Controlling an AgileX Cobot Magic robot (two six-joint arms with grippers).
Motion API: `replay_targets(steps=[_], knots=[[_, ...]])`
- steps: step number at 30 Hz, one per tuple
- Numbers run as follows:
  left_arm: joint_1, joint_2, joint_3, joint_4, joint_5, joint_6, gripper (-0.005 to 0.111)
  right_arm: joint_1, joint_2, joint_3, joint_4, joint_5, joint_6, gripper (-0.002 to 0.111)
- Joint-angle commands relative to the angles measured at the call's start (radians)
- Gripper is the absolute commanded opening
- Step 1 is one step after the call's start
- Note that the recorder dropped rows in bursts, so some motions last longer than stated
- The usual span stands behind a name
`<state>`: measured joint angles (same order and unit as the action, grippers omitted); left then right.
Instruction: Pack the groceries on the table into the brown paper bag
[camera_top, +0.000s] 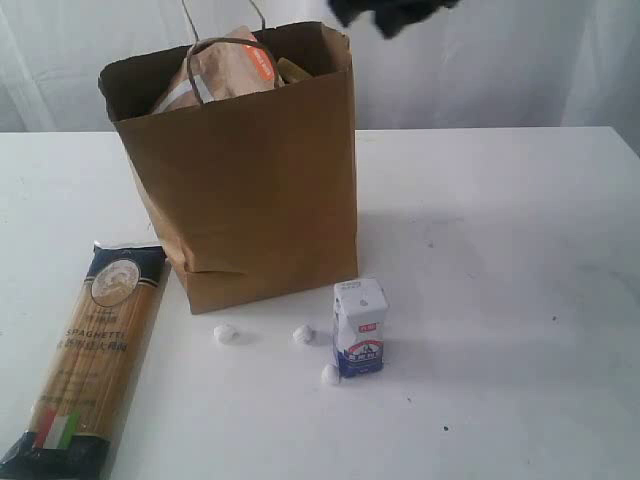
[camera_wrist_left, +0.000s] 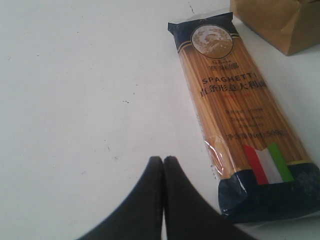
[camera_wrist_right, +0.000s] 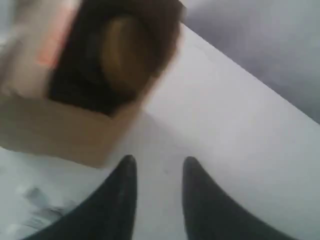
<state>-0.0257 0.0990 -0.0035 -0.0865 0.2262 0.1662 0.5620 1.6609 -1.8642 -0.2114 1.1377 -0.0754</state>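
Mid-pack: two items not yet bagged, both my grippers empty.
Exterior: brown paper bag (camera_top: 250, 190) upright on the table (camera_top: 520, 300), brown orange-labelled pouch (camera_top: 235, 62) poking from its mouth; small white-blue carton (camera_top: 359, 328) stands just before its right corner, spaghetti packet (camera_top: 85, 370) lies flat to its left. Left wrist: left gripper (camera_wrist_left: 163, 165) pinched closed on nothing, near the packet's dark end. Right wrist: right gripper (camera_wrist_right: 159, 162) parted, empty, above the bag; contents blurred. Next, I judge: draw the right gripper away to the right, jaws closing empty.
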Motion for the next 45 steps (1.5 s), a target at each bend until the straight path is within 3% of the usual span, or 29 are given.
replay_targets(steps=[1, 6, 11, 16, 23, 31, 36, 41, 45], knots=[[0.003, -0.006, 0.004, -0.006, 0.0, -0.009, 0.0, -0.006, -0.055, -0.005, -0.357, 0.083, 0.081, 0.002], [0.003, -0.006, 0.004, -0.006, 0.0, -0.009, 0.0, -0.079, -0.089, 0.02, -0.418, 0.083, 0.083, 0.0], [0.003, -0.006, 0.004, -0.006, 0.0, -0.009, 0.0, -0.239, -0.091, 0.16, -0.405, 0.061, 0.147, 0.0], [0.003, -0.006, 0.004, -0.006, 0.0, -0.009, 0.0, -0.433, -0.091, 0.39, -0.279, -0.156, 0.214, 0.0], [0.003, -0.006, 0.004, -0.01, -0.032, -0.013, 0.0, -0.595, -0.093, 0.741, 0.051, -0.573, 0.214, 0.0], [0.003, -0.006, 0.004, -0.018, -0.066, -0.177, 0.0, -0.643, -0.139, 1.103, 0.337, -0.994, 0.214, 0.0], [0.003, -0.006, 0.004, -0.018, -0.086, -0.179, 0.0, -0.64, -0.278, 1.273, 0.353, -1.052, 0.214, 0.0], [0.003, -0.006, 0.004, -0.018, -0.226, -0.338, 0.0, -0.64, -0.535, 1.361, 0.344, -1.094, 0.199, 0.0], [0.003, -0.006, 0.004, -0.018, -0.286, -0.38, 0.0, -0.64, -0.73, 1.365, 0.342, -0.989, 0.102, 0.0]])
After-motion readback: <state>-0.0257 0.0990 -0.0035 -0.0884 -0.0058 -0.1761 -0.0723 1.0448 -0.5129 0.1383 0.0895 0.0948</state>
